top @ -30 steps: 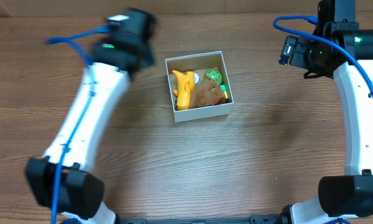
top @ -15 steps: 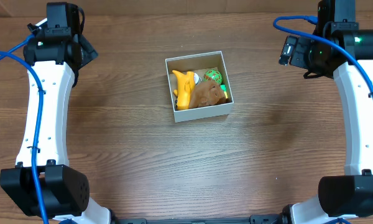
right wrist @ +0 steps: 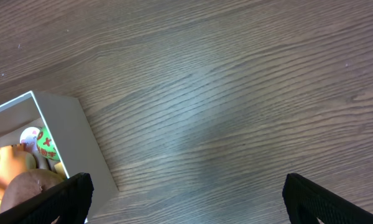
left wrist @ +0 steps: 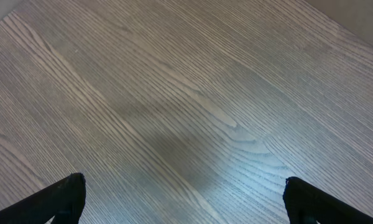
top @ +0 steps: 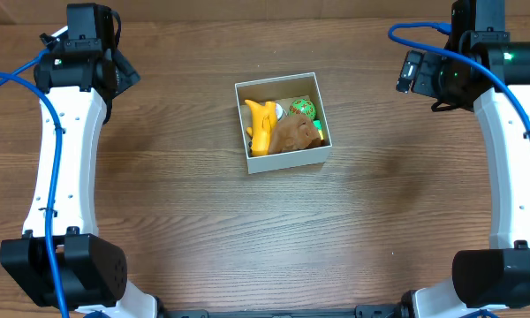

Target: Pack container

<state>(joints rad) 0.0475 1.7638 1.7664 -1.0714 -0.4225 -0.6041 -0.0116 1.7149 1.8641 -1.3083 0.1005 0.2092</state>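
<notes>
At the table's middle, the container point(top: 283, 155), likely light thin-walled card, wants a gentle rim pinch; both grippers stand open, empty.

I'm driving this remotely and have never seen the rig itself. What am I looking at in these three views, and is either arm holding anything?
The top view looks straight down on a wooden table with two white robot arms, one at each side. The other two views come from a camera on each wrist; the dark shapes in their bottom corners are that arm's own fingertips.

In the middle sits the container, a white-walled box holding a yellow toy, a brown toy and a green-and-white toy.

The left gripper sees only bare wood. The right gripper sees the container's corner. Both are open and hold nothing.
</notes>
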